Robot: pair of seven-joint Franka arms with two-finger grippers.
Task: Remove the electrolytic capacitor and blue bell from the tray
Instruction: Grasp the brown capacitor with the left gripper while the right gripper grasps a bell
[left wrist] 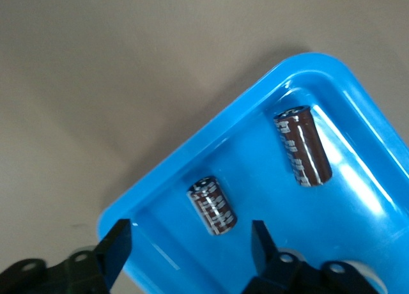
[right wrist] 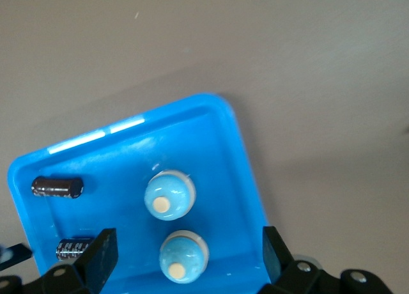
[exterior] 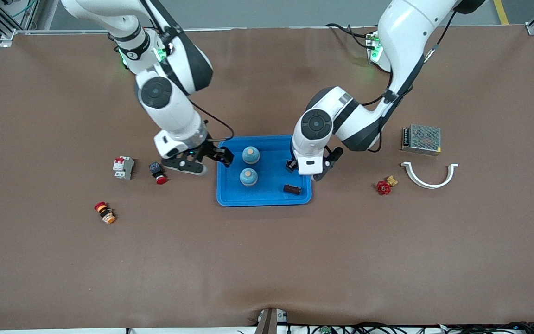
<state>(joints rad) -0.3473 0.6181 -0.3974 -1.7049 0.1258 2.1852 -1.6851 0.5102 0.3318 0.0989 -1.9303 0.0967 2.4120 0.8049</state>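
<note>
Front view: blue tray point(exterior: 230, 197) at table centre, two blue bells point(exterior: 251, 155) point(exterior: 248, 176) standing inside, one nearer the camera than the other. Dark capacitor point(exterior: 292, 189) lying in the tray corner nearest the camera, toward the left arm's end. Second capacitor point(left wrist: 212, 205) seen from both wrists, lying inside the tray close to its rim, nothing gripping it.

Left gripper point(exterior: 312, 170) over the tray edge at the left arm's end, fingers apart, straddling nothing. From the left wrist: fingers point(left wrist: 115, 246) wide, short capacitor between them but lower, apart from both pads; longer capacitor point(left wrist: 303, 146) just beside it in the same tray.

Right gripper point(exterior: 213, 155) over the tray edge at the right arm's end, jaws apart, empty. From the right wrist: both bells point(right wrist: 169, 195) point(right wrist: 183, 255) upright, side by side, between the spread fingers point(right wrist: 100, 255) yet untouched.

Elsewhere on the table: breaker point(exterior: 123, 167) and red-capped push button point(exterior: 158, 173) toward the right arm's end; second button point(exterior: 104, 212) nearer the camera. Toward the left arm's end: metal power supply point(exterior: 421, 139), white curved bracket point(exterior: 429, 175), red valve point(exterior: 385, 185).
</note>
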